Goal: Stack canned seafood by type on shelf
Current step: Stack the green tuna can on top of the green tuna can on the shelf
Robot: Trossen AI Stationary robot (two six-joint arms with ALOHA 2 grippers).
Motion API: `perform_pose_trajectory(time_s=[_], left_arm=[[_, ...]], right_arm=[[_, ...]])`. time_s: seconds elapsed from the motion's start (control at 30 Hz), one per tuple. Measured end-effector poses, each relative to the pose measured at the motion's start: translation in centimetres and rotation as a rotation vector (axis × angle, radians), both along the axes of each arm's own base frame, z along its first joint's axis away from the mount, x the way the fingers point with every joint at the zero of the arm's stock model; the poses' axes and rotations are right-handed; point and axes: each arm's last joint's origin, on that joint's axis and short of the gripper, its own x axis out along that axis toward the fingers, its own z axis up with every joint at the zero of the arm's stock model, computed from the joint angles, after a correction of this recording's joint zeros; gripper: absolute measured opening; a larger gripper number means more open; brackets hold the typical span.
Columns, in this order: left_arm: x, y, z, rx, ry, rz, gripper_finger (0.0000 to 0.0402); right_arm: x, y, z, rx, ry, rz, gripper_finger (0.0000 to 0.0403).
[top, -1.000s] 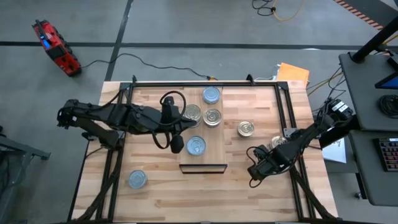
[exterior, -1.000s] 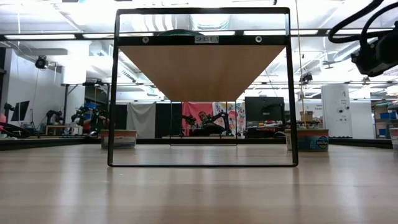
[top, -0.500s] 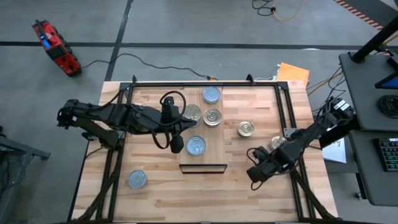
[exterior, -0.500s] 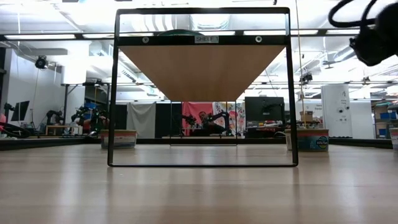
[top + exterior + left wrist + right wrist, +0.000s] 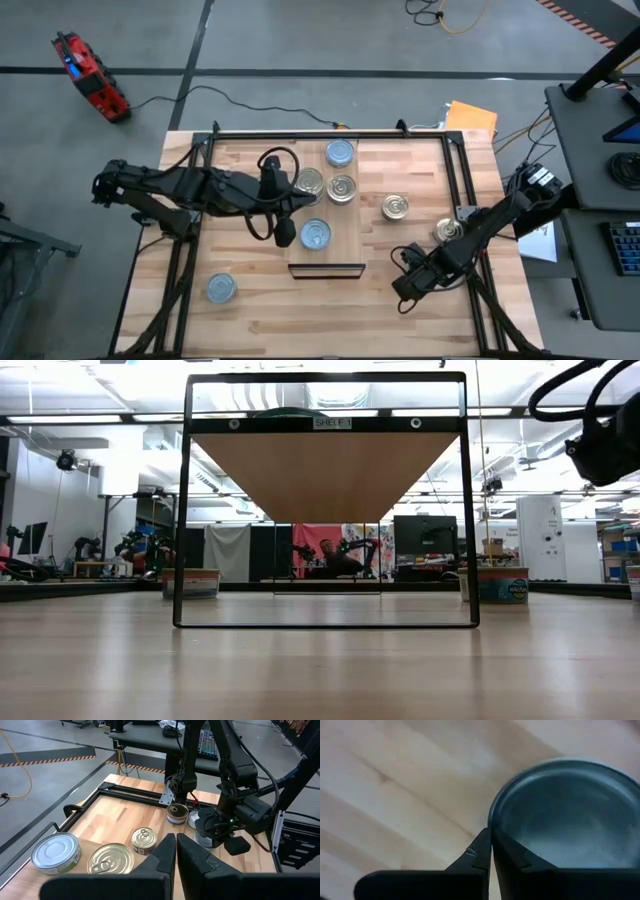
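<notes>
Canned seafood is mostly unsorted: four tins sit on the shelf (image 5: 345, 245) at centre frame, at least four remain on the table (image 5: 260, 320). My right hand (image 5: 405, 290), lower right, is closed beside a blue-grey tin (image 5: 560, 815); my left hand (image 5: 285, 232) is closed, empty, centre-left.

Blue-topped tin (image 5: 570, 815) in right wrist view blurred, cut off by frame edge. Right arm (image 5: 600, 445) cropped in low view; tins visible there.
</notes>
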Motion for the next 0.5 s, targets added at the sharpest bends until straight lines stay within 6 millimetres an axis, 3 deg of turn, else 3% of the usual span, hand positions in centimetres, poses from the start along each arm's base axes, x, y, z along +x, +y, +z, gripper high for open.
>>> perform_pose_trajectory(time_s=[0.5], left_arm=[[0.0, -0.2, 0.1, -0.004, -0.008, -0.006, 0.0]], right_arm=[[0.6, 0.4, -1.8, -0.024, 0.019, 0.027, 0.0012]])
